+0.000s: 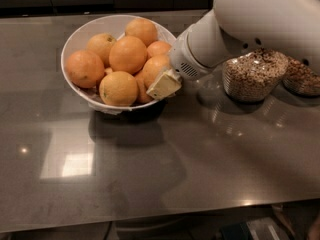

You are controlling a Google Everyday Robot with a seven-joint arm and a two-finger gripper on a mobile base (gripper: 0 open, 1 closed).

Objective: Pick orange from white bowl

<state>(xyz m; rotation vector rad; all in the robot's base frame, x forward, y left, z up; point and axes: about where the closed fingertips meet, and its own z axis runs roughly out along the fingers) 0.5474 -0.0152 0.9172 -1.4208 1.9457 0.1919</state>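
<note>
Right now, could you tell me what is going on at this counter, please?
A robot arm reaches in from the right towards a white bowl piled with oranges on a grey counter. Its tool sits low at the bowl's right rim, against the nearest orange. Nothing has been lifted out yet. Two glass jars of cereal stand to the right, partly behind the arm.
</note>
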